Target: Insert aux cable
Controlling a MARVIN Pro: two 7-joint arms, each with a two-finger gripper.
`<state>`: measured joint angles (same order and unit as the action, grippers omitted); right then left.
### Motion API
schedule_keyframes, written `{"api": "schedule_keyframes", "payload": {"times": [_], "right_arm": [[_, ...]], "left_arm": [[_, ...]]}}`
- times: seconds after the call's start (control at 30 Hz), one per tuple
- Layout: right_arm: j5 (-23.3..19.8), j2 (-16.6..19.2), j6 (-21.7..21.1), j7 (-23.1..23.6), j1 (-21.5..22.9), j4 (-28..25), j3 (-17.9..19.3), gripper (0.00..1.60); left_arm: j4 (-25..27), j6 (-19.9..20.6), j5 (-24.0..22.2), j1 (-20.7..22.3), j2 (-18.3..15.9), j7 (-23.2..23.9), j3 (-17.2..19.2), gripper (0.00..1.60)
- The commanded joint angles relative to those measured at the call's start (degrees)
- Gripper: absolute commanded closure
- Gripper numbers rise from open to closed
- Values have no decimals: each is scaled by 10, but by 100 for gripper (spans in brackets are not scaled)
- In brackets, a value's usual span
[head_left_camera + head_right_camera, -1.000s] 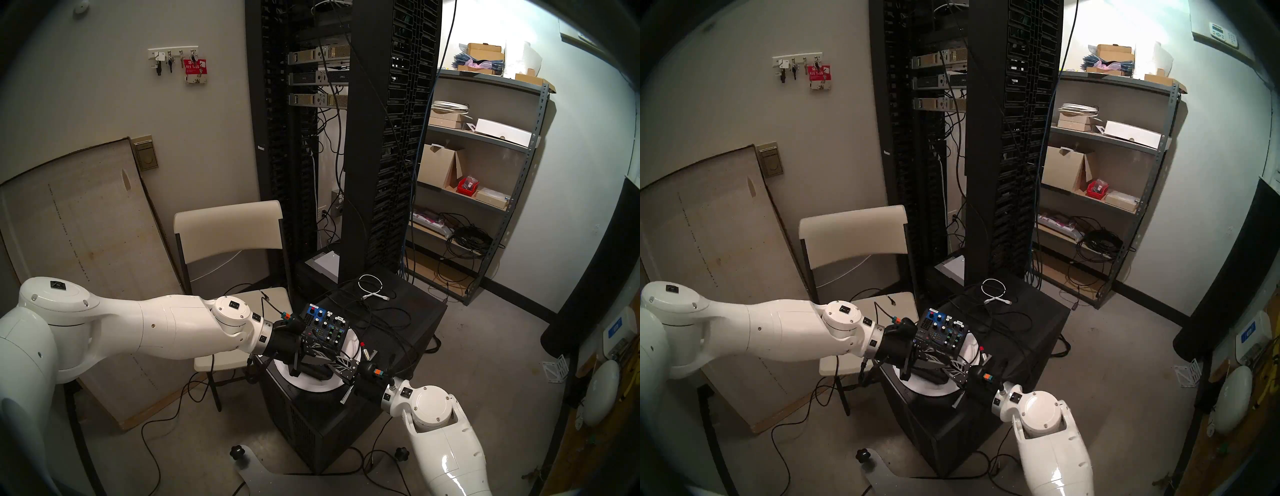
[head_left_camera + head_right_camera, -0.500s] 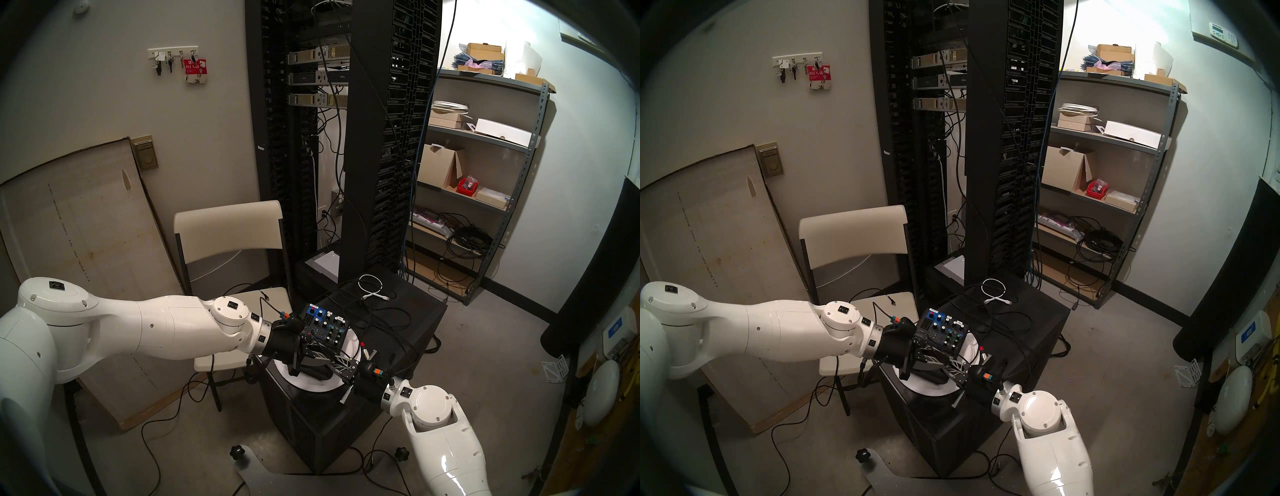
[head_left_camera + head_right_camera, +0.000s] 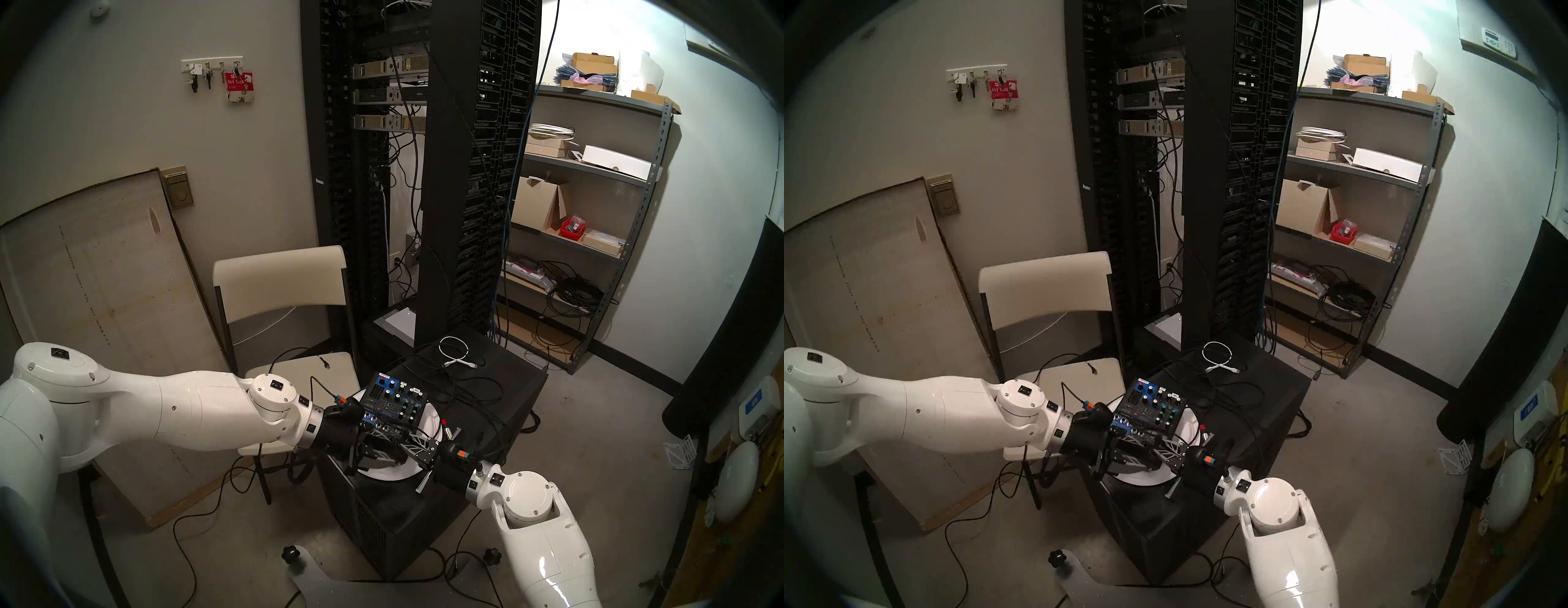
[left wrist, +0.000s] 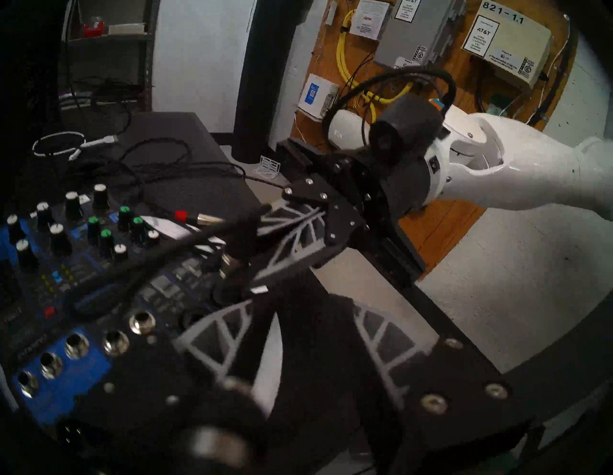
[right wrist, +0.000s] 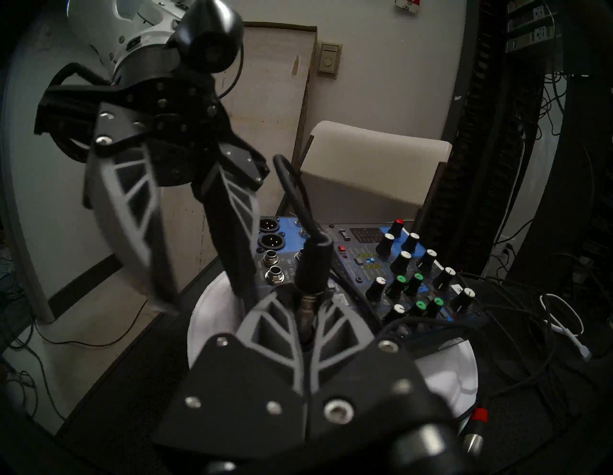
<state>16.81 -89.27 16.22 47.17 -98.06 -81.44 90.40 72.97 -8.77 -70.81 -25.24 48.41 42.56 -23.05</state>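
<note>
We count two claws: our right claw [image 5: 306,318] pinches one thin black aux cable's slim black plug [image 5: 313,265] at frame centre; our left claw [image 5: 199,258], upper left, is spread.

A: Small audio mixer box [image 5: 381,262]: black face, blue panels, black knobs, some green-capped, one red.
B: Noted. Round plate [image 5: 212,318] white; thin coiled cable [image 3: 456,352] white; folding chair [image 3: 280,276] cream.
</note>
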Motion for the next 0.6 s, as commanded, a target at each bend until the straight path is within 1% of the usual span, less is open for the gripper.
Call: {"api": "schedule_keyframes", "payload": {"times": [0.0,0.07,0.2,0.27,0.47,0.57], "right_arm": [[0,-2,-1,-2,2,0,-1,160],[0,-2,-1,-2,2,-1,-1,160],[0,-2,-2,-2,1,-2,0,160],[0,-2,-2,-1,1,-2,0,160],[0,-2,-1,-1,1,-2,-1,160],[0,-1,-2,-1,0,-3,-1,160]], "left_arm": [[9,-3,-7,8,-15,1,8,35],[11,-3,-7,8,-17,0,9,32],[19,-6,-5,11,-27,2,9,35],[28,-5,-3,15,-37,2,8,31],[80,-5,13,39,-79,-6,7,28],[108,-3,22,52,-101,-11,9,29]]}}
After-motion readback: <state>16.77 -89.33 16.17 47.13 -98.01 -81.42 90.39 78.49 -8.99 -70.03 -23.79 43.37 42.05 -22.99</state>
